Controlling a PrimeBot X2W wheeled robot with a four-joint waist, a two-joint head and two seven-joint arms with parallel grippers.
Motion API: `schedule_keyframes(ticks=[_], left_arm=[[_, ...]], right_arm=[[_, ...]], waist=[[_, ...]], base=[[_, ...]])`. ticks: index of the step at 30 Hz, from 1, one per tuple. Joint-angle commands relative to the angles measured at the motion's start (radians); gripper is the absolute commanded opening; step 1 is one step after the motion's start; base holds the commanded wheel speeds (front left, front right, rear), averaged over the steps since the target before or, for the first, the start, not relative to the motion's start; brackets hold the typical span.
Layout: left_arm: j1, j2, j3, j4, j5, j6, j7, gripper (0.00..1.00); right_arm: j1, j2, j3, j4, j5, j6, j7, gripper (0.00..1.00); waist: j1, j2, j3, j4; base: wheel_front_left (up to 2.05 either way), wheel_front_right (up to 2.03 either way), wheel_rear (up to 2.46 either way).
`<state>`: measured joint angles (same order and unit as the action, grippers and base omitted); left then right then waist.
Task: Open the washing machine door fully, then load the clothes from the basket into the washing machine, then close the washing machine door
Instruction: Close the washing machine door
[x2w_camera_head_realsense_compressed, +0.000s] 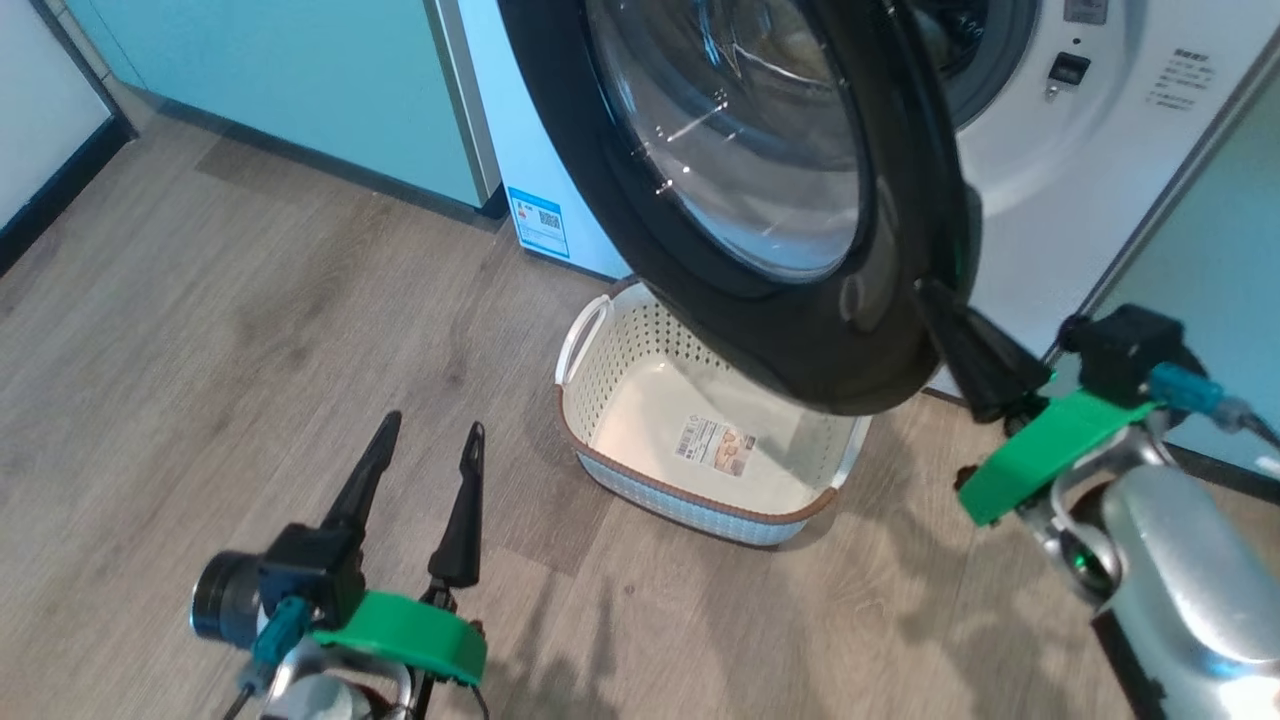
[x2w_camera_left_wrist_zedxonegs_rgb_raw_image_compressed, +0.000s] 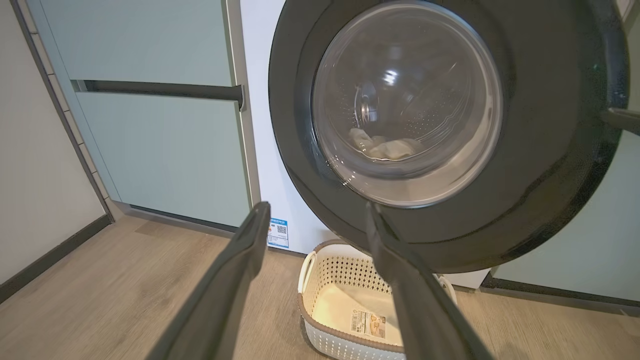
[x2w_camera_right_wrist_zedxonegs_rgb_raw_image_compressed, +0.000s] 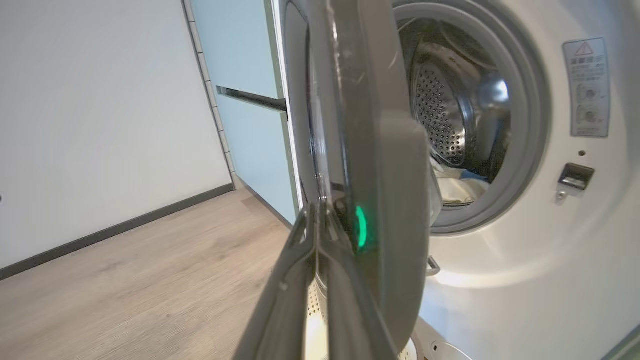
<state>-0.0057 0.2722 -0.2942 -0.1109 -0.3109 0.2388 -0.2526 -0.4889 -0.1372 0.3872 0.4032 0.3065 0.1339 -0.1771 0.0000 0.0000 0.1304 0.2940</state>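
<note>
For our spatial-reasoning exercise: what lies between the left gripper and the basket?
Only bare wooden floor, seen in the head view, separates the left gripper from the basket.

The washing machine door (x2w_camera_head_realsense_compressed: 800, 360) had a glossy black plastic rim around a clear, smooth glass bowl (x2w_camera_head_realsense_compressed: 740, 140). The basket (x2w_camera_head_realsense_compressed: 620, 360) was matt, perforated cream plastic. The washing machine (x2w_camera_right_wrist_zedxonegs_rgb_raw_image_compressed: 500, 280) looked smooth and white, its drum (x2w_camera_right_wrist_zedxonegs_rgb_raw_image_compressed: 440, 110) shiny perforated steel. The clothes (x2w_camera_left_wrist_zedxonegs_rgb_raw_image_compressed: 385, 147) were soft cloth, and the floor (x2w_camera_head_realsense_compressed: 250, 300) was matt wood grain.

Left arm (x2w_camera_head_realsense_compressed: 400, 635) sits low, left jaws spread wide; right arm (x2w_camera_head_realsense_compressed: 1180, 560) reaches forward, right jaws pressed together.
</note>
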Motion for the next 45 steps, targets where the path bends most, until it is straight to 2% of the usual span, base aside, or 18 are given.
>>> schedule_keyframes(ticks=[1,14,27,36,45], left_arm=[[-0.053,0.009,0.043,-0.034,0.01,-0.006,-0.009,1.0],[-0.096,-0.035,0.044,-0.047,0.044,-0.037,-0.009,1.0],[-0.159,-0.12,0.041,-0.045,0.087,-0.097,-0.009,1.0],[-0.199,-0.179,0.05,-0.03,0.114,-0.149,-0.009,1.0],[-0.212,-0.207,0.065,-0.022,0.13,-0.175,-0.009,1.0]], right_arm=[[-0.051,-0.012,-0.006,-0.025,-0.004,-0.003,-0.004,0.0],[-0.148,-0.059,-0.106,0.036,-0.021,-0.003,0.003,0.0],[-0.317,-0.106,-0.227,0.146,-0.046,-0.003,0.001,0.0],[-0.467,-0.153,-0.258,0.241,-0.062,-0.003,0.003,0.0],[-0.551,-0.169,-0.27,0.334,-0.068,-0.003,-0.017,0.0]], waist=[[0.0,0.0,0.008,0.003],[0.0,0.0,0.084,0.038],[0.0,0.0,0.18,0.082],[0.0,0.0,0.24,0.111],[0.0,0.0,0.262,0.123]], base=[[0.0,0.0,0.0],[0.0,0.0,0.0],[0.0,0.0,0.0],[0.0,0.0,0.0],[0.0,0.0,0.0]])
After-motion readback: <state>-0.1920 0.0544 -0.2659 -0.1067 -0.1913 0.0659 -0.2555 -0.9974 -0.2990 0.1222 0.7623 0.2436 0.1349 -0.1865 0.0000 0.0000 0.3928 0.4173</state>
